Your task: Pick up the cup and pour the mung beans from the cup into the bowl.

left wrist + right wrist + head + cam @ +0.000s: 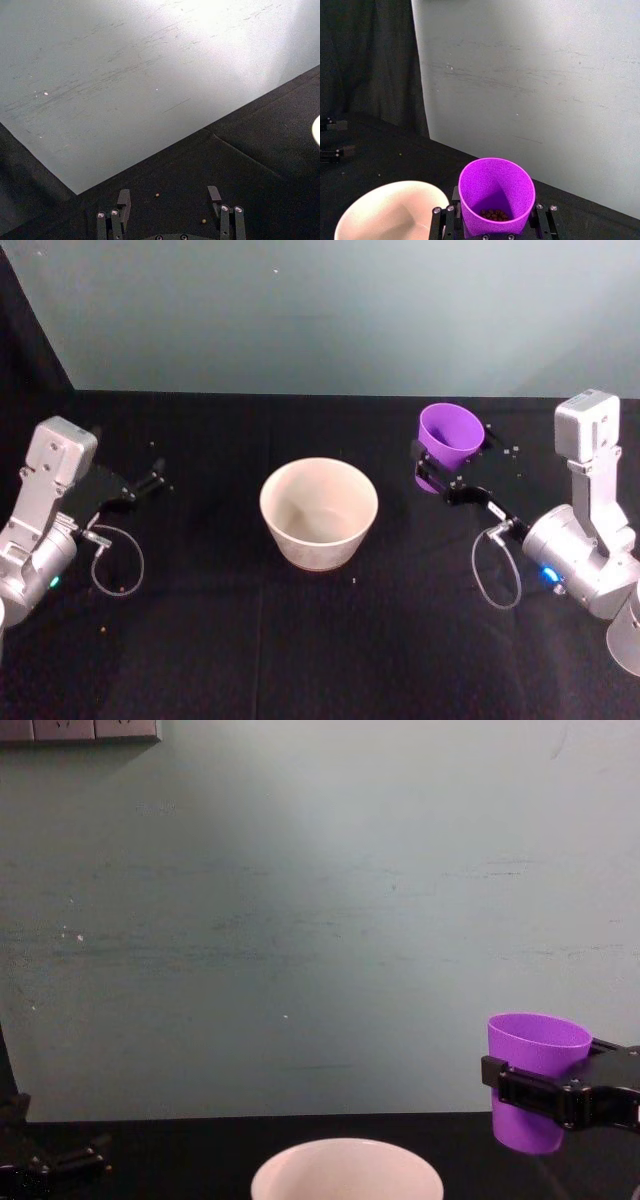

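Smooth purple plastic for the cup, slight sheen, faintly grainy inside. Dull, dry-looking skins on the mung beans. Smooth white bowl with a soft sheen, perhaps ceramic, hard to tell. Matt black cloth over the table, lightly creased. Pale wall behind — matt, scuffed and scratched.

wall — pale grey-green, scuffed | sockets high up | table — black cloth

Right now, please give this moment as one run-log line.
right gripper: holds purple cup upright | mung beans: inside it | white bowl: empty | left gripper: fingers apart, idle left of bowl
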Robot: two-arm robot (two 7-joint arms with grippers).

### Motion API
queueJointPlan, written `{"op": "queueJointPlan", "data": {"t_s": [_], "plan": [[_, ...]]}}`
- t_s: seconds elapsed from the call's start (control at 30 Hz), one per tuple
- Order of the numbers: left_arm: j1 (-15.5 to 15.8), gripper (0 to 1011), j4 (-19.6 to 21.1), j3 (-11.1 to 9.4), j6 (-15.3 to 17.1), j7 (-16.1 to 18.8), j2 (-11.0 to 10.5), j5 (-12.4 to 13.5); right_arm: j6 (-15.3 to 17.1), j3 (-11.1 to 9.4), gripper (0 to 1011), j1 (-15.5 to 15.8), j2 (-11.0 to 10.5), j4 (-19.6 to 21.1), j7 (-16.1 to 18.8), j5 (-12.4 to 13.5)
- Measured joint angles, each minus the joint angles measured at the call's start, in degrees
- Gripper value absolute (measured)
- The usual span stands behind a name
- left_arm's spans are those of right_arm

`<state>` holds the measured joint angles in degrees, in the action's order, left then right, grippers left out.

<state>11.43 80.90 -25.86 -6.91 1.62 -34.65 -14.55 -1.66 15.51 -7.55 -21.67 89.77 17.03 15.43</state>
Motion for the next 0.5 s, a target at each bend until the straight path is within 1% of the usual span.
{"op": "queueJointPlan", "data": {"t_s": [0.1, 0.27, 0.3, 0.4, 0.43, 0.47, 0.5], "plan": [[0.00, 1000, 0.00, 0.00, 0.00, 0.00, 0.00, 0.00, 0.17, -0.09, 734, 0.00, 0.13, 0.02, 0.01, -0.35], [0.00, 1000, 0.00, 0.00, 0.00, 0.00, 0.00, 0.00, 0.92, 0.04, 733, -0.17, -0.04, 0.34, -0.06, -2.71], [0.00, 1000, 0.00, 0.00, 0.00, 0.00, 0.00, 0.00, 1.05, 0.19, 733, -0.32, -0.27, 0.60, -0.41, -4.05], [0.00, 1000, 0.00, 0.00, 0.00, 0.00, 0.00, 0.00, 1.37, 0.68, 733, -0.70, -0.97, 1.06, -1.16, -6.89], [0.00, 1000, 0.00, 0.00, 0.00, 0.00, 0.00, 0.00, 1.92, 1.27, 733, -1.14, -1.58, 1.46, -1.78, -9.36], [0.00, 1000, 0.00, 0.00, 0.00, 0.00, 0.00, 0.00, 2.23, 1.67, 733, -1.43, -1.87, 1.61, -2.05, -10.58], [0.00, 1000, 0.00, 0.00, 0.00, 0.00, 0.00, 0.00, 2.96, 2.54, 733, -2.18, -2.46, 1.85, -2.49, -13.40]]}}
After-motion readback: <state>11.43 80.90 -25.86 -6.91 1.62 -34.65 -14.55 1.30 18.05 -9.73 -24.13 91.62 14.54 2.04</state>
